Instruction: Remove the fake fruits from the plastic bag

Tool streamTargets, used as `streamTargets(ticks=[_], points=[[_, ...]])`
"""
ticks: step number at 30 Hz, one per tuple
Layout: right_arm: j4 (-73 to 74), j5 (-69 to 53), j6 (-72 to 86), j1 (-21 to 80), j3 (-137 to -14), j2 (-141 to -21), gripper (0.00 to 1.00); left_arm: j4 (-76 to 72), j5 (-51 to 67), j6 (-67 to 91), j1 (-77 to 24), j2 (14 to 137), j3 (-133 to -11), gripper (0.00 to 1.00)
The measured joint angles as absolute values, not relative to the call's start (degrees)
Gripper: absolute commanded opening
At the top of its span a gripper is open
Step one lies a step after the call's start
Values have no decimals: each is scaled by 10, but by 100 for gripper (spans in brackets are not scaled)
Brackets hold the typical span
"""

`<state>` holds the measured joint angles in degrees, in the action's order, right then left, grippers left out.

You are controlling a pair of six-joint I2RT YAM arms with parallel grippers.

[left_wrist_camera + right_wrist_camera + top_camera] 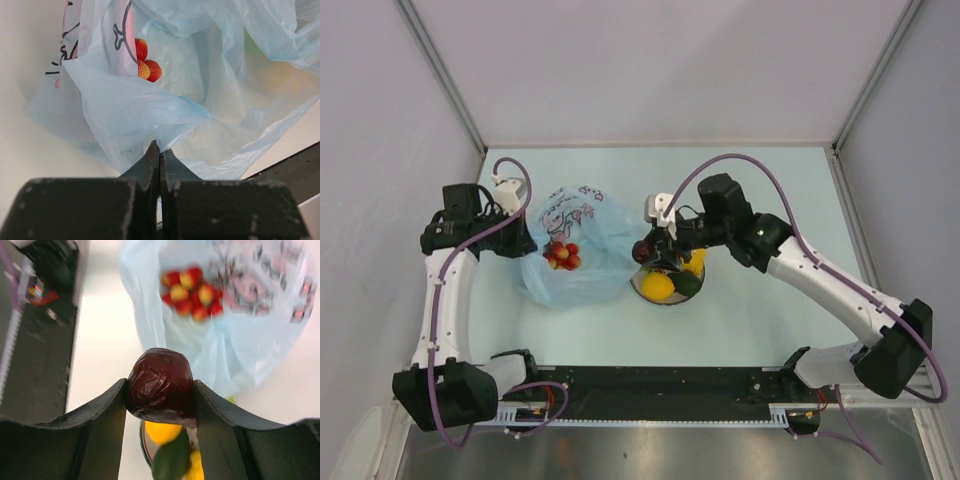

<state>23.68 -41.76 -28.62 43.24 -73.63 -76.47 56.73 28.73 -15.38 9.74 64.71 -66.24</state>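
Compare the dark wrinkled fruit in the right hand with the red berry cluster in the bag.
Colour: the dark wrinkled fruit is deep maroon; the red berry cluster is bright red and yellowish. Form: the fruit is one oval piece; the cluster is many small ones. Place: the fruit is gripped by the right hand, outside the plastic bag; the cluster lies inside it. Both are reddish and shiny.

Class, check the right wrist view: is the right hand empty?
No, the right hand is closed on a wrinkled dark red fruit, which sits squeezed between its two sides.
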Motion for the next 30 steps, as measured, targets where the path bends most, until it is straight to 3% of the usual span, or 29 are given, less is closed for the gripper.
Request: streamTargets(ticks=[9, 22, 30], points=[[272, -245, -366, 414, -664, -842, 52, 562, 291, -150, 97, 625, -660, 0], [241, -230, -347, 370, -664, -915, 55, 561, 298, -149, 97, 596, -632, 0], [233, -230, -330, 370, -658, -943, 80, 561, 300, -148, 97, 572, -613, 0]])
